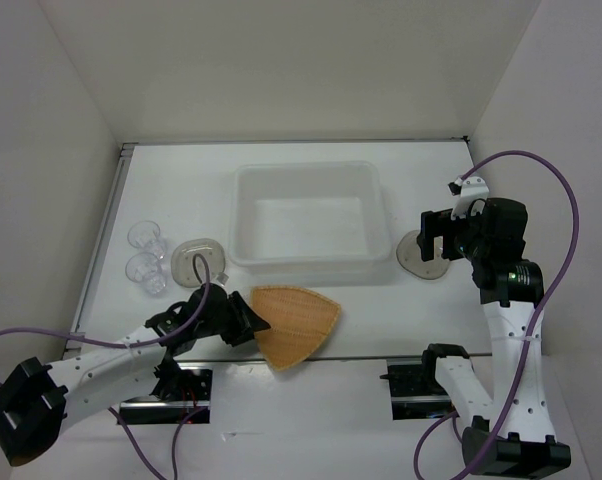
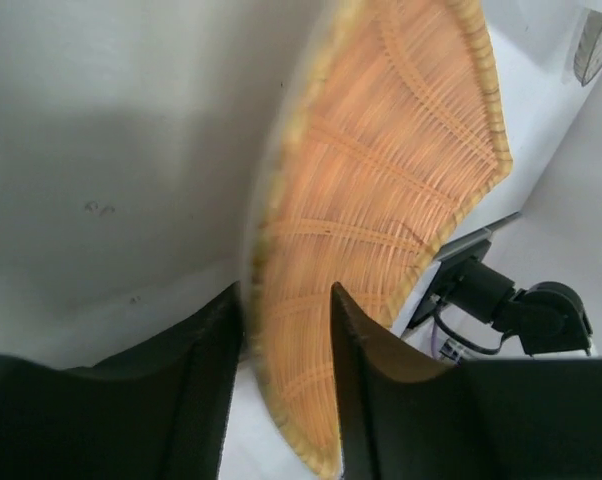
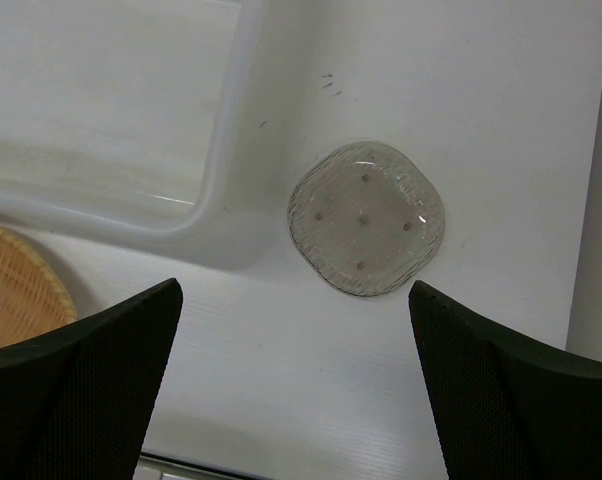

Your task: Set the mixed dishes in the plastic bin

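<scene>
Two clear cups [image 1: 146, 237] stand close together near the table's [image 1: 381, 340] 9 o'clock edge, one behind the other and both upright. Just at their 3 o'clock side lies the left dish [image 1: 198, 257], small, pale grey and flat on the surface, near the bin's [image 1: 309, 215] 8 o'clock corner but not touching it. The bin sits mid-table with nothing in it.

At the bin's 6 o'clock side lies the woven plate [image 1: 296, 325], tan-orange, its 12 o'clock edge just short of the bin's near wall. The left pincer [image 1: 243, 320] reaches it from 9 o'clock. In the left wrist view the two dark fingers [image 2: 206, 385] straddle the plate's rim, one on the outside and one over the woven face, both very close to it. Whether they already press on the rim or only bracket it, I cannot tell.

Over at the bin's 4 o'clock corner, the right dish [image 3: 367, 218] lies flat on the table, near the bin wall yet apart from it. Its glassy face shows a few small dots. The right pincer [image 3: 293, 300] hovers above it with its fingers spread wide, holding nothing. From overhead, that pincer hides part of the dish.
</scene>
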Controlling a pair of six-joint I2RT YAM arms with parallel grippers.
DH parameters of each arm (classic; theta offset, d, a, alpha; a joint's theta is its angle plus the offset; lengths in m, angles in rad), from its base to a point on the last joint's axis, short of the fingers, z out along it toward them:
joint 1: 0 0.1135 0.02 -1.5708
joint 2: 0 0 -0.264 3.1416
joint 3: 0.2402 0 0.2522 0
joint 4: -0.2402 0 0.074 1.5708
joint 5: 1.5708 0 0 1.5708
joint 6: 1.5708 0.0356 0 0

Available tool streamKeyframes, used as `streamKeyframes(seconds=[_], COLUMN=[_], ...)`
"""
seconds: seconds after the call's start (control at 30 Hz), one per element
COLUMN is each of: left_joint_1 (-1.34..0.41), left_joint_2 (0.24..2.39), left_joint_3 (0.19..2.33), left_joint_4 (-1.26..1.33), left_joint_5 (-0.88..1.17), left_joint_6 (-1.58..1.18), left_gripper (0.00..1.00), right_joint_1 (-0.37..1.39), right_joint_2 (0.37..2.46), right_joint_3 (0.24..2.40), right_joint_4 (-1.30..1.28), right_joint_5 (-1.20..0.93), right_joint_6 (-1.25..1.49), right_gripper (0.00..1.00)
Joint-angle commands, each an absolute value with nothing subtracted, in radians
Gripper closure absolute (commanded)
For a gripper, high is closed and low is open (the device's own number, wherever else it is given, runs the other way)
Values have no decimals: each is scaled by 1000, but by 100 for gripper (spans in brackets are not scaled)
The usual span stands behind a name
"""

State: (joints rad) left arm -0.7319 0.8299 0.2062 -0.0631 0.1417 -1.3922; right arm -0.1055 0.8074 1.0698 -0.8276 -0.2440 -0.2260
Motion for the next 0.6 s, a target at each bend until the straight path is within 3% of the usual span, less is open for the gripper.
streamKeyframes(seconds=[0.0,0.13,0.23,0.57], left_joint_1=[-736,-736,-736,-736], left_joint_2=[824,746,709,727], left_joint_3=[215,215,206,313], left_joint_4=[-23,-52,-81,-213], left_joint_5=[114,104,104,94], left_joint_6=[-1394,-1405,-1425,-1376], left_gripper=[55,84,99,100], right_joint_1=[-112,-112,-112,-112], right_joint_2=[808,808,808,808], right_joint_3=[1075,1075,1075,1066], right_joint_4=[-805,-796,-796,-785], right_joint_5=[-250,-259,-259,-259], right_joint_6=[-233,-233,-233,-233], right_gripper=[2,2,2,2])
